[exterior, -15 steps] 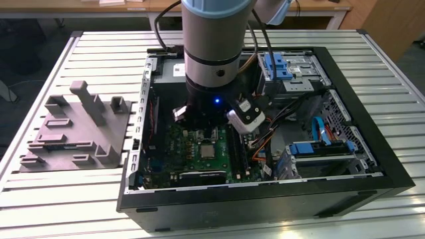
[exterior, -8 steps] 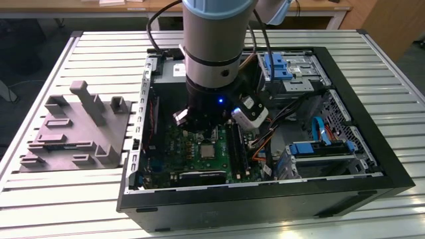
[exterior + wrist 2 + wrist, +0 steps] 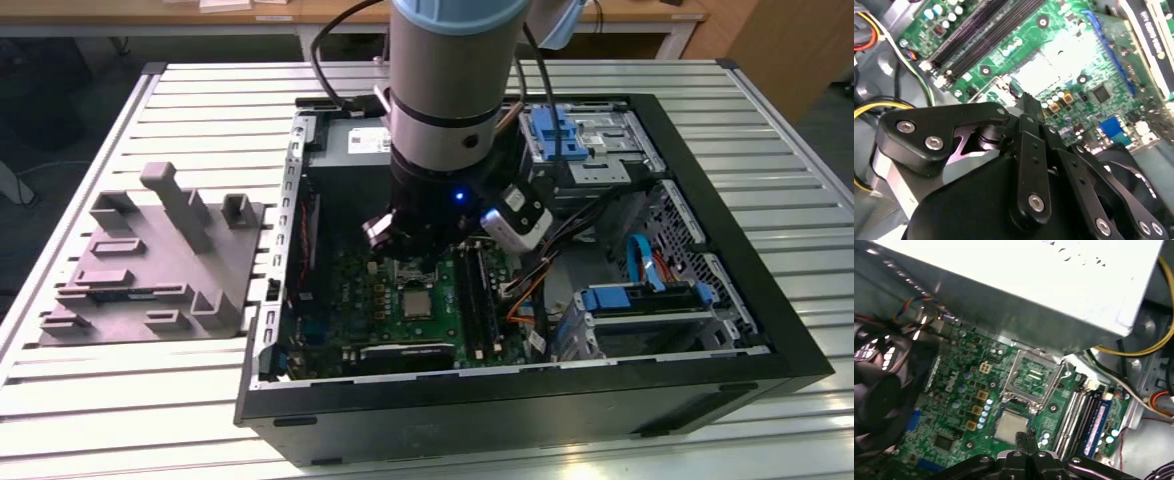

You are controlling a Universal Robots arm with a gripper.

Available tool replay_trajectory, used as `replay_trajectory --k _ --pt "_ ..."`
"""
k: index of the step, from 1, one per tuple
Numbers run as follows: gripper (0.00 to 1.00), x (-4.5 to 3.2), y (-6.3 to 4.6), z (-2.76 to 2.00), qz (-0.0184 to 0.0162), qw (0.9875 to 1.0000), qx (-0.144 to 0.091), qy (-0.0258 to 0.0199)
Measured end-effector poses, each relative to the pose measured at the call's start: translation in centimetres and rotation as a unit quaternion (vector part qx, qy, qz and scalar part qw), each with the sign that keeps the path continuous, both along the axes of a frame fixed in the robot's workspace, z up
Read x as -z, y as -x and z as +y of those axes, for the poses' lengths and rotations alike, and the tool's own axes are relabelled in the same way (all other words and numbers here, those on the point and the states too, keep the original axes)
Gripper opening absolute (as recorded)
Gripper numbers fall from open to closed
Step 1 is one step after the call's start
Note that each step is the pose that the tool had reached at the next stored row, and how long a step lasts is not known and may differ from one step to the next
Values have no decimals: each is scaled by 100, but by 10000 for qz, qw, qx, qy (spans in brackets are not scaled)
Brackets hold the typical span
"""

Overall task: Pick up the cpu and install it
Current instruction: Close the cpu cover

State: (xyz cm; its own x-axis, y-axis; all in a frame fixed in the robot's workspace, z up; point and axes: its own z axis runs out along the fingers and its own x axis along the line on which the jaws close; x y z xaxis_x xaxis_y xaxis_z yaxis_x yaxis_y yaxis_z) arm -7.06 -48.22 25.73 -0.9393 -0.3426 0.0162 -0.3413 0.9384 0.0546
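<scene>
Silver-grey cylindrical arm [image 3: 447, 80] with pale blue joint cap [image 3: 461, 12], black band [image 3: 447, 118], black wrist [image 3: 424, 205] with a small blue light [image 3: 458, 196], black cable [image 3: 316, 45] alongside, black gripper [image 3: 1026, 100] of flat linkage bars [image 3: 1031, 160] behind the jaws, silver screws [image 3: 1035, 201] at their pivots

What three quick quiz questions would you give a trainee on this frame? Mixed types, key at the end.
1. Short answer: in the exterior view, on which side of the computer case does the grey tray sit?
2. Multiple choice: the gripper hangs closest to A the grey tray, B the cpu, C the blue drive bracket.
3. True or false: the cpu lies on the grey tray.
Key: 1 the exterior view's left. 2 B. 3 false; it lies on the green motherboard.
</scene>
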Motion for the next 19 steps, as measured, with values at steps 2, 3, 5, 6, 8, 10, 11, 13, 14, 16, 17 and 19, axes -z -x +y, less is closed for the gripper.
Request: replay_trajectory --k 2,3,5,6,8,10,11,13,14,16,17,19 --pt "11 5 -19 23 0 10000 -7 0" --pt "11 6 -22 27 -1 10000 -25 -1" --pt "11 7 -22 27 0 9999 -123 -5" --pt "11 8 -23 28 0 9998 -208 -6" --pt "11 11 -23 28 0 9992 -387 -6" --pt "11 14 -23 28 0 9984 -573 -6" --pt "11 15 -23 28 0 9978 -662 -6" --pt "11 18 -23 28 0 9965 -842 -6" --pt "11 20 -23 28 0 9956 -932 -6" --pt "11 23 -23 28 0 9937 -1119 -6" --pt "11 25 -23 28 0 9927 -1208 -6" --pt "11 29 -23 28 1 9903 -1387 -7"
